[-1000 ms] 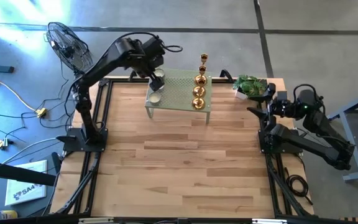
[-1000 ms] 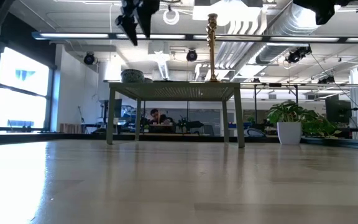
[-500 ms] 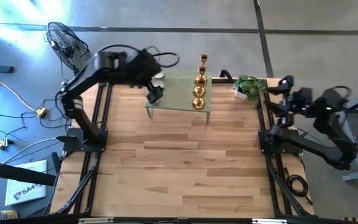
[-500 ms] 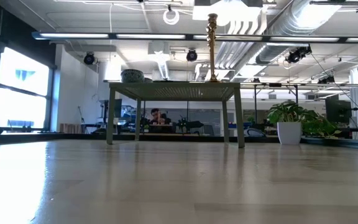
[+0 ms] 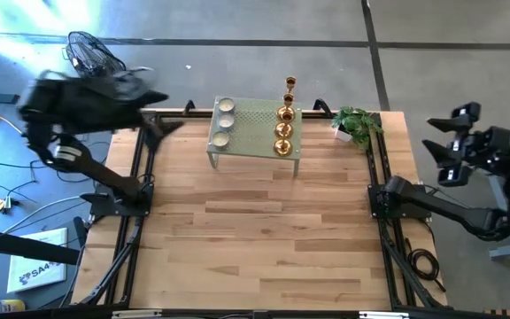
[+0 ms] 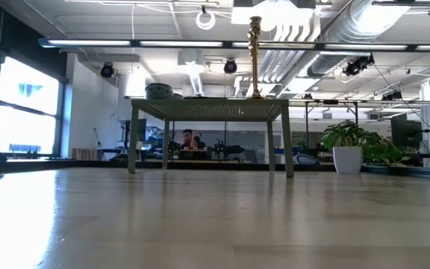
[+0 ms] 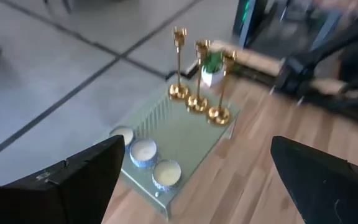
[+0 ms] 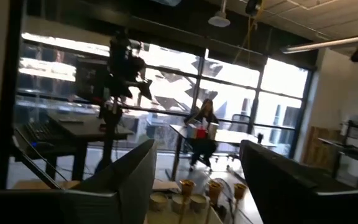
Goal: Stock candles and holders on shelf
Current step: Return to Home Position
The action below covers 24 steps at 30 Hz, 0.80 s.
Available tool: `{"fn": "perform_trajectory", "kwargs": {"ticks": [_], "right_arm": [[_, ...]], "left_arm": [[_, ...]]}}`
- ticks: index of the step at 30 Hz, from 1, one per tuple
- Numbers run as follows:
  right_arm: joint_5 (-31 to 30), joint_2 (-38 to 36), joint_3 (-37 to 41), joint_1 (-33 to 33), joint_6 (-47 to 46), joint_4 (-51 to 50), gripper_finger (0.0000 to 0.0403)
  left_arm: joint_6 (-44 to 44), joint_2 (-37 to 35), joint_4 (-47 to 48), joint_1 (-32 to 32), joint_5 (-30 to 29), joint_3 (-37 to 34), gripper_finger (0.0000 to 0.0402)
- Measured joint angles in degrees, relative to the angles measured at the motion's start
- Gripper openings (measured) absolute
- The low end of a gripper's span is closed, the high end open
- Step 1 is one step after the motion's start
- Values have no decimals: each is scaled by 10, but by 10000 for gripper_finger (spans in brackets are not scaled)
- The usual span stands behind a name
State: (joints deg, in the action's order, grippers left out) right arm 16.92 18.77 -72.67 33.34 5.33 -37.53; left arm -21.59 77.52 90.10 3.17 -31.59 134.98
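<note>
At about 10 o'clock of the worktop, just past its edge as the high view shows it, the left gripper is held with its fingers spread wide and nothing between them. Well off the 3 o'clock edge, the right gripper is held part open and empty. On the worktop, at its 12 o'clock edge, the shelf is seen. The three candles are lined up along its 9 o'clock end and the three holders along its 3 o'clock end, all about equally tall. The stocking is therefore judged to be finished, with only the parking of both arms left. The candles and the holders are both placed close to the shelf's short edges, so little margin is left there, and the tall holders are judged the easiest to topple. A potted plant is set near the shelf at 3 o'clock. Wide room for moving is offered from the worktop's middle to 6 o'clock, and neither arm is seen over the shelf.
</note>
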Motion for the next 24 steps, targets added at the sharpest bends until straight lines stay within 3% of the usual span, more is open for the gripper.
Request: {"fn": "perform_trajectory", "kwargs": {"ticks": [7,12,24], "right_arm": [[-143,0,-120,0,52,-163,225],[-231,0,-212,-4,53,-289,206],[-332,0,-366,-30,-47,-498,123]], "left_arm": [[-26,-76,0,75,-79,0,399],[-20,-106,-1,93,-83,0,399],[22,-128,-1,93,-77,-7,399]]}}
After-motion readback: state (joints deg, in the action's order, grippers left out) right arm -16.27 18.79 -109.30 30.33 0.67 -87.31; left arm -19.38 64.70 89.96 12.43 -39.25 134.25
